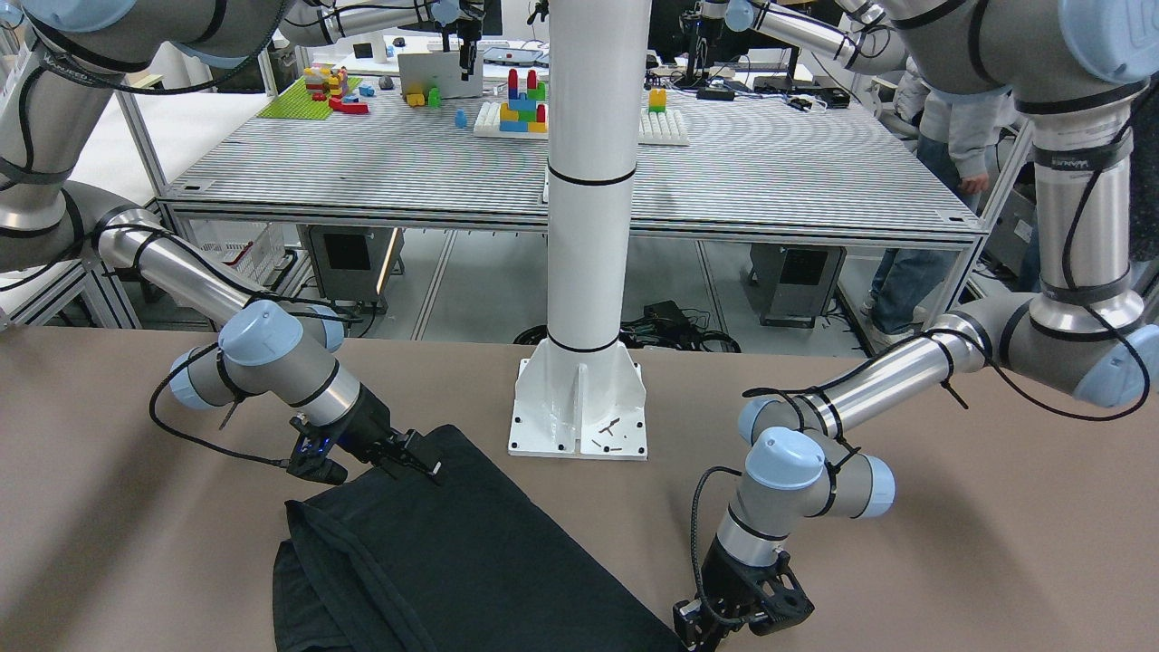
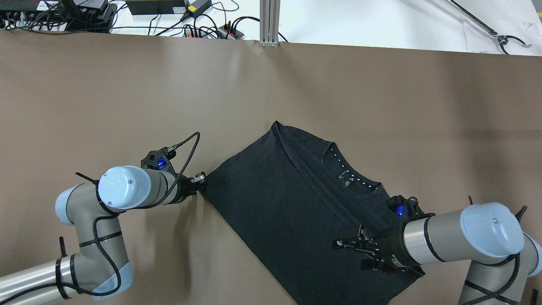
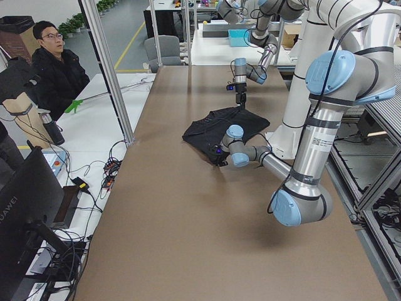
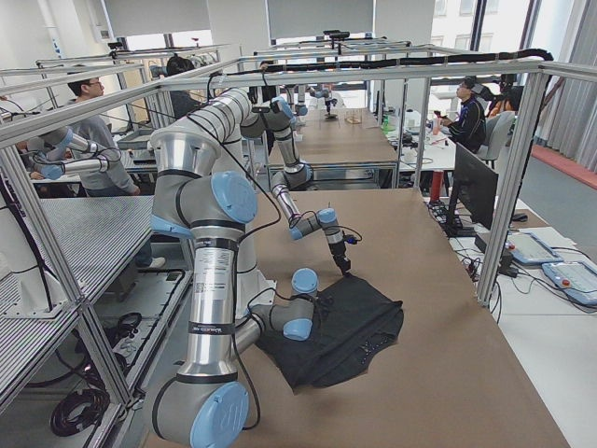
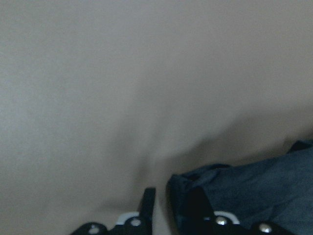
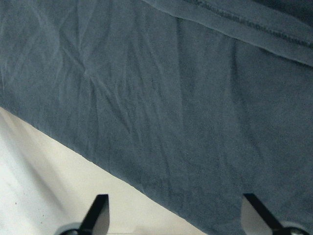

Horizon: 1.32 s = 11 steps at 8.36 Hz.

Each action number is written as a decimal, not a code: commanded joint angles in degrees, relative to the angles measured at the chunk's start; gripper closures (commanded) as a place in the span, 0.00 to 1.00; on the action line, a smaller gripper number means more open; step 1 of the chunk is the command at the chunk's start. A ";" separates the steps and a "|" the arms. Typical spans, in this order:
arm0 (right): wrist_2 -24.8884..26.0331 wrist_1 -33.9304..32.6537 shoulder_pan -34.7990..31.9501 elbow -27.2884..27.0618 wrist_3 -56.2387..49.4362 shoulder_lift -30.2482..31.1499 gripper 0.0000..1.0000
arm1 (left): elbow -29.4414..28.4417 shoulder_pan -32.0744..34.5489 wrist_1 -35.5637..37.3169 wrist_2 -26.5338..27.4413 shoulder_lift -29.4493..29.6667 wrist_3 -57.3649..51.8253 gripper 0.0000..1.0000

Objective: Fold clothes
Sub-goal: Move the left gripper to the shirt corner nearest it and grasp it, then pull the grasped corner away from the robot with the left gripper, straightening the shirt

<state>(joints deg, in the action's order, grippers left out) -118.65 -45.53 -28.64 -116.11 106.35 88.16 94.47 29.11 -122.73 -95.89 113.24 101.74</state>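
Observation:
The clothes (image 2: 275,203) are one black garment lying partly folded on the brown table, with a long fold band and a neckline with white stitches facing up. My left gripper (image 2: 202,183) is at the garment's left corner, low on the table and half open. In the left wrist view the bunched corner (image 5: 205,188) lies between the narrow-set fingers (image 5: 148,203). My right gripper (image 2: 353,254) hovers over the garment's right part, open, holding nothing. The right wrist view shows the flat cloth (image 6: 171,98) below the spread fingertips (image 6: 100,210).
The white pillar's base plate (image 1: 579,407) stands on the table just behind the garment. Bare brown table (image 2: 127,84) stretches far and left. Cables lie beyond the far edge (image 2: 169,17). A person (image 3: 56,69) sits beside the table.

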 commanded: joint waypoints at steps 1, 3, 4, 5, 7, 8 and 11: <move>0.00 0.09 -0.01 0.00 0.00 0.08 0.05 | 0.36 0.60 0.04 -0.26 0.22 -0.31 1.00; 0.09 0.00 -0.19 0.00 0.00 0.17 0.05 | 0.54 1.65 0.12 -0.79 0.22 -0.93 1.00; 0.09 0.00 -0.27 0.00 0.00 0.17 0.05 | 0.46 2.61 0.13 -0.97 0.31 -1.62 1.00; 0.09 0.00 -0.80 0.00 0.00 0.17 0.05 | 0.28 3.49 0.21 -1.05 0.31 -3.81 1.00; 0.09 0.00 -0.89 0.00 0.00 0.08 0.05 | 0.02 7.78 0.74 -3.67 0.49 -7.59 1.00; 0.17 0.00 -0.98 0.00 0.00 0.17 0.05 | -2.51 11.98 0.74 -6.91 1.88 -10.13 1.00; 2.26 0.00 -1.51 0.09 -0.18 0.08 0.05 | -34.22 20.01 -0.74 -9.58 26.13 -16.04 1.00</move>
<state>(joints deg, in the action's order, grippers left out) -118.30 -45.53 -29.92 -116.04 106.30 88.31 80.85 44.65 -122.38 -104.21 123.40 88.50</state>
